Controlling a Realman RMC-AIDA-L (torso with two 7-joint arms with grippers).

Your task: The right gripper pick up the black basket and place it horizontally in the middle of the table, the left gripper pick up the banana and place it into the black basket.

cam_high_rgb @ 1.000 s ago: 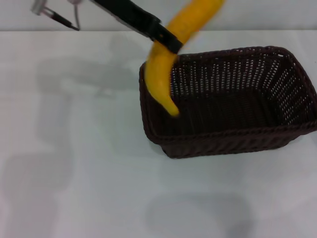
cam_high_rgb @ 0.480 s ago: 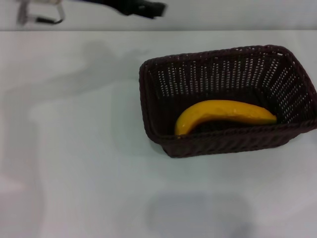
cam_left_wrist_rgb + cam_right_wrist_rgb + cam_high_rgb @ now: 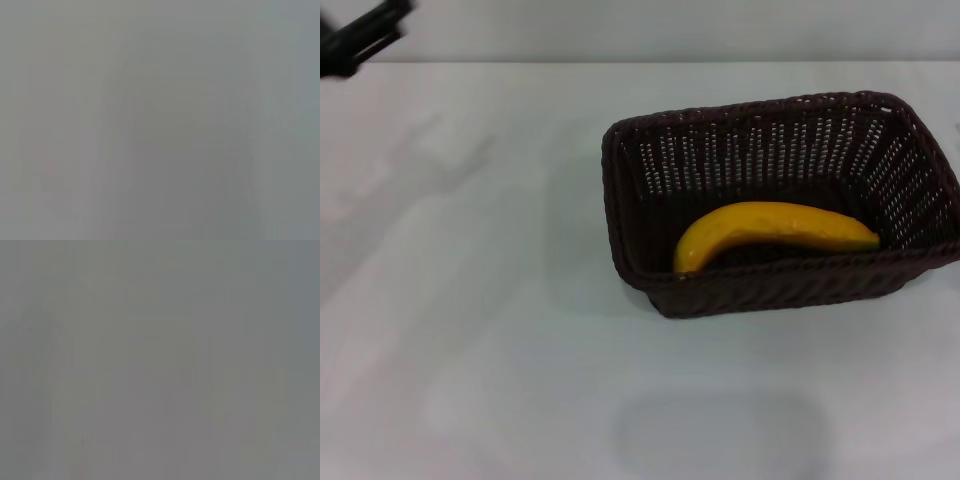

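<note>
Inside the black basket [image 3: 775,205] on the counter [image 3: 470,330] lies the banana [image 3: 770,232], long axis crosswise; the left gripper [image 3: 360,38], far off leftward, perhaps empty—grip state unclear.

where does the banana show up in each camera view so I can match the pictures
Head view: the banana lies on the floor of the black basket, along its near wall, right of centre.
Left wrist view: not in it; only plain grey shows.
Right wrist view: not in it; only plain grey shows.
Shared landmark: none; neither wrist view shows anything that the head view shows, so the basket on the table serves for the head view only.
</note>
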